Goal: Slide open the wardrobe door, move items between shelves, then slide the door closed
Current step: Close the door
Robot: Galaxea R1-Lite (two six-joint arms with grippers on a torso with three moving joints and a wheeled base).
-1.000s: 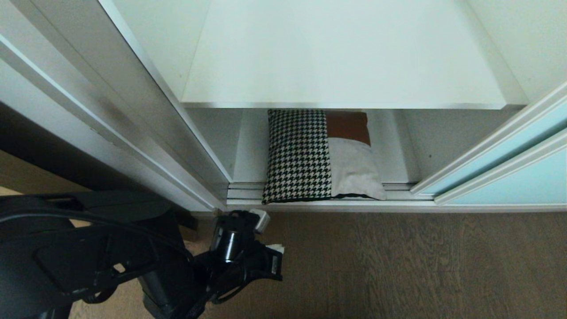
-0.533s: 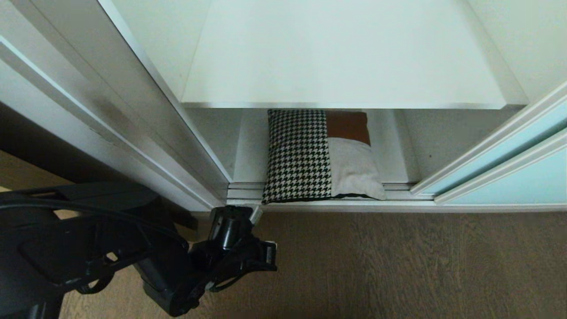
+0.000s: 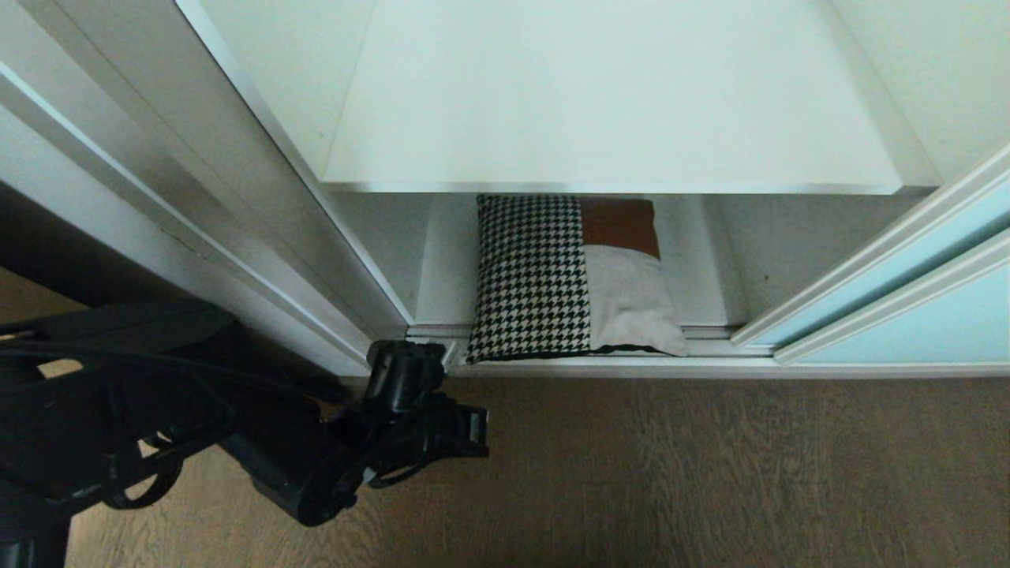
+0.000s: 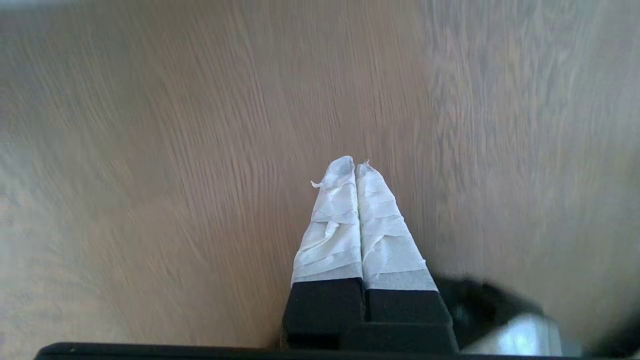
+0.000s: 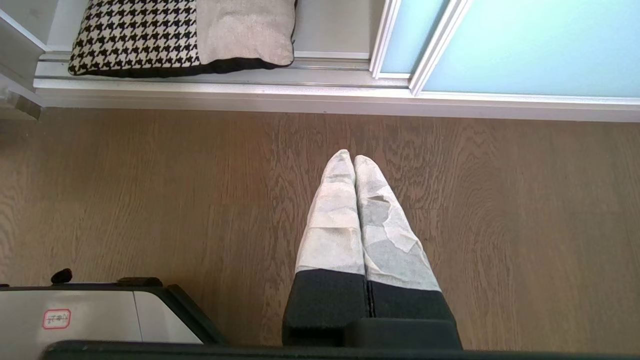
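The patchwork cushion [image 3: 568, 278] [image 5: 180, 35] lies on the lower white shelf [image 3: 698, 268], its front edge over the floor track. Above it, the upper shelf [image 3: 607, 102] is bare. The sliding wardrobe door [image 3: 907, 315] [image 5: 525, 45] of aqua glass stands pushed to the right, leaving the opening uncovered. My left arm [image 3: 394, 410] hangs low by the opening's left corner. Its left gripper [image 4: 355, 167] is shut and empty, pointing down at the wooden floor. The right gripper [image 5: 354, 159] is also shut and empty above the floor, short of the track.
A pale grey framed panel [image 3: 197, 197] slants along the left of the opening, close to my left arm. The silver floor track [image 3: 631, 364] runs along the wardrobe front. Part of my base [image 5: 90, 315] shows in the right wrist view. Wooden floor [image 3: 710, 473] lies in front.
My left arm has moved in toward the wardrobe and its wrist has come nearer the track's left corner; the taped fingertips have dropped from the head view. Cushion, door and right arm are unmoved.
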